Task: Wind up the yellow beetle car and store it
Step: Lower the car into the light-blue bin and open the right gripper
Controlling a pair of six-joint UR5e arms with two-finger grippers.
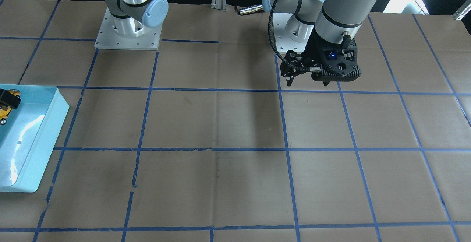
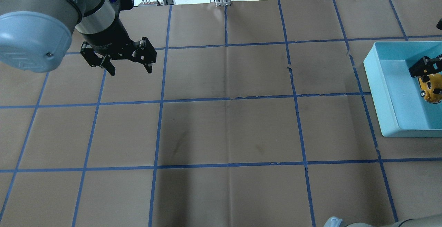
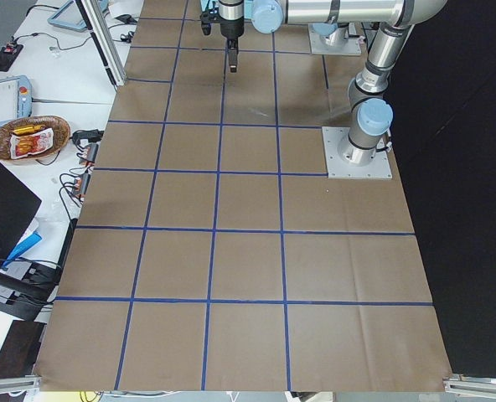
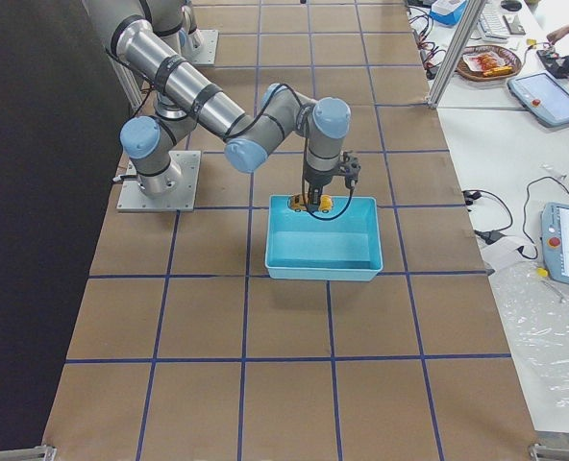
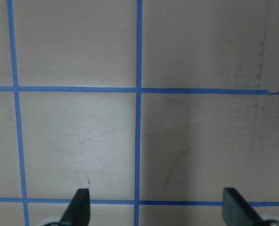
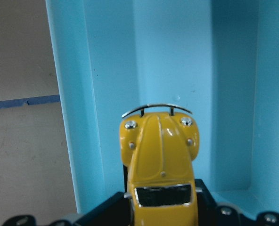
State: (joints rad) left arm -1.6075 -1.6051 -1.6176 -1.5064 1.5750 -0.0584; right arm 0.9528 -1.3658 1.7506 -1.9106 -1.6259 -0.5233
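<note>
The yellow beetle car point(image 6: 160, 160) sits between the fingers of my right gripper point(image 2: 427, 73), which is shut on its sides. The car hangs inside the light-blue bin point(image 2: 380, 92), close to the bin wall on the robot's side. It also shows in the overhead view point(image 2: 430, 90), the front-facing view point(image 1: 5, 114) and the exterior right view point(image 4: 315, 203). Its wheels do not touch the bin floor. My left gripper point(image 2: 130, 71) is open and empty, hovering over bare table far from the bin; its fingertips point(image 5: 80, 207) show wide apart in the left wrist view.
Brown paper with a blue tape grid point(image 2: 228, 99) covers the table. The bin point(image 1: 55, 113) holds nothing but the car. The arm bases point(image 1: 127, 32) stand at the robot's edge. A side bench with a snack basket point(image 3: 34, 138) and tablets lies off the table.
</note>
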